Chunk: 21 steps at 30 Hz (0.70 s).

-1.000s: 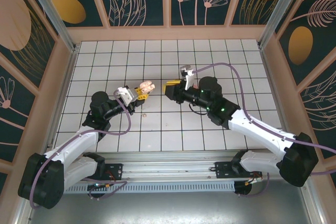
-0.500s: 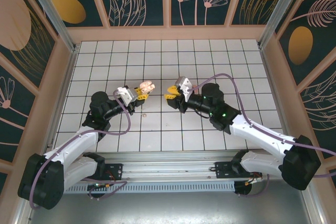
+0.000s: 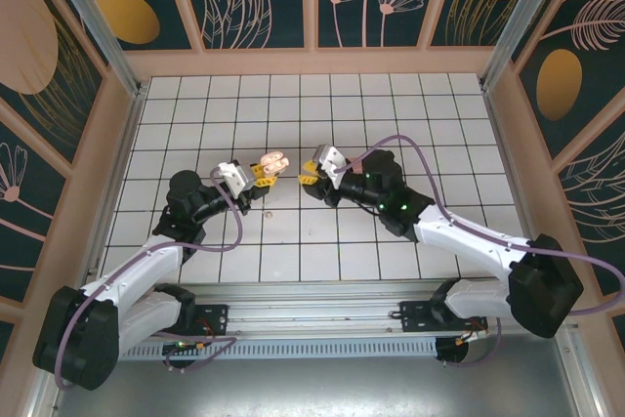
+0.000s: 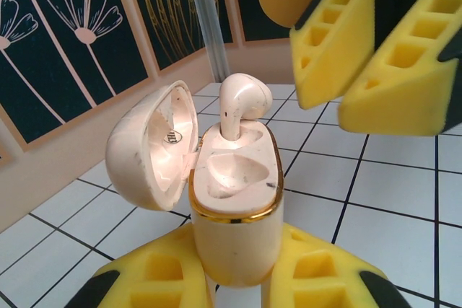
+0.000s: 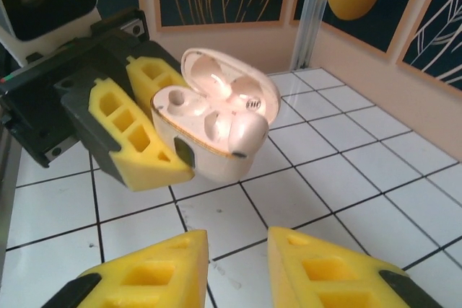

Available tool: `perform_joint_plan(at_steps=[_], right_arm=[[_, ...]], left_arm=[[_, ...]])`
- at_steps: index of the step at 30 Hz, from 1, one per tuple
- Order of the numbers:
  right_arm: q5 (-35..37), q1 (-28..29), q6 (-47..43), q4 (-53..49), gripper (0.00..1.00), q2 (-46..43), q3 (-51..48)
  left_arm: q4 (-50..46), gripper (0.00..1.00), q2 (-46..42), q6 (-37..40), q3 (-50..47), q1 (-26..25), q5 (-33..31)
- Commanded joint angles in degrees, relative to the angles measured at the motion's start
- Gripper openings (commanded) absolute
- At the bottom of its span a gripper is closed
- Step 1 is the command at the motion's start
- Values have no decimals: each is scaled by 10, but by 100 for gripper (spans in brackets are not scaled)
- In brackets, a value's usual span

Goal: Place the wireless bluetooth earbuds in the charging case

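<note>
My left gripper (image 3: 261, 172) is shut on the lower body of a cream charging case (image 4: 238, 207) with a gold rim, held upright above the tiles. Its lid (image 4: 150, 146) hangs open to one side. One cream earbud (image 4: 242, 100) stands partly in the far socket, its head sticking out above the rim; the near socket is bare. From the right wrist the same earbud (image 5: 245, 133) sits at the case's (image 5: 220, 167) near edge. My right gripper (image 5: 237, 239) is open with nothing between its fingers, a short way from the case (image 3: 274, 160).
White tiled floor (image 3: 391, 114) with dark grid lines, fenced by low pinkish walls (image 3: 312, 62) and floral panels. The right gripper's yellow fingers (image 4: 404, 70) hang close above and to the right of the case in the left wrist view.
The right gripper has moved left, closer to the case, its wrist has turned and its jaws have narrowed slightly. The left arm and the case have stayed still.
</note>
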Motion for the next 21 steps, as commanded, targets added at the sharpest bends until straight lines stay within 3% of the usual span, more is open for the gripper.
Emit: perform_joint_plan(at_steps=[1,12,21], right_arm=[[-11,4,-21,47,27,13,33],[-48,3,-25,71,21,54,63],[-74,3,-23,65,8,60,65]], left_arm=[[29,4,-10,-7,9,-3,10],[32,4,-5,-6,10,-4,8],[33,4,-1,-6,10,-4,9]])
